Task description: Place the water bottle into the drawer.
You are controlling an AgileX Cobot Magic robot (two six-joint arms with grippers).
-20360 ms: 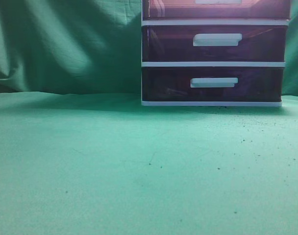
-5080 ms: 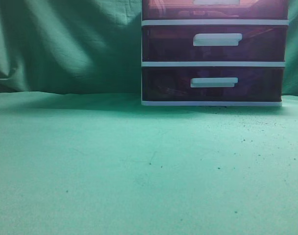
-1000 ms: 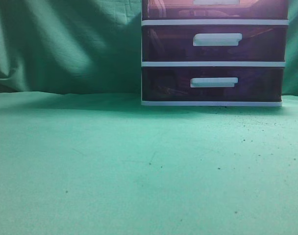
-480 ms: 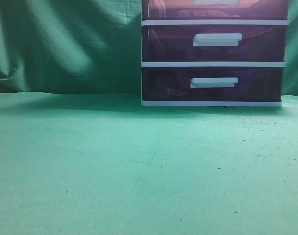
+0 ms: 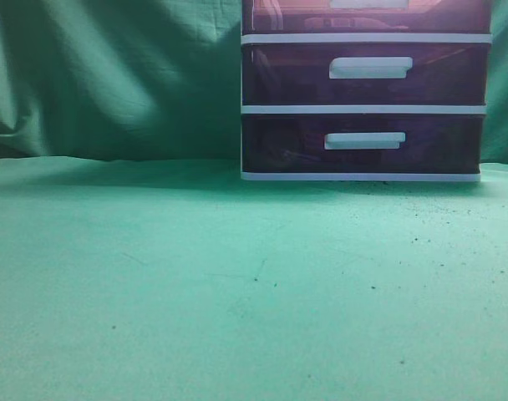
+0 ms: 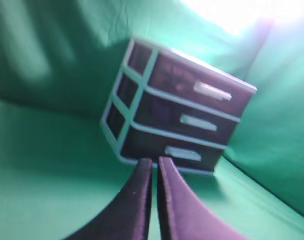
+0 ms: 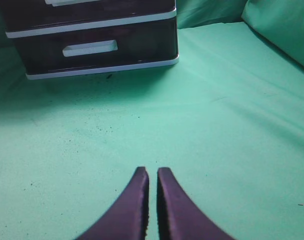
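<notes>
The white-framed three-drawer unit [image 5: 367, 109] stands at the back right of the green cloth. Its top drawer [image 5: 367, 15] is cut off by the frame's top edge in the exterior view; in the left wrist view the top drawer [image 6: 192, 82] looks pushed in, with its white bar handle showing. The water bottle is not in view in any frame. My left gripper [image 6: 155, 161] is shut and empty, held off the cloth and pointing at the unit from its left. My right gripper [image 7: 152, 171] is shut and empty, low over the cloth in front of the unit.
The two lower drawers [image 5: 367, 73] [image 5: 363, 144] are pushed in. The bottom drawer also shows in the right wrist view [image 7: 92, 49]. A green cloth [image 5: 195, 284] covers the table and hangs as a backdrop. Neither arm shows in the exterior view.
The exterior view stays nearly the same; only faint reflections and shadows in the drawer fronts and on the backdrop shift.
</notes>
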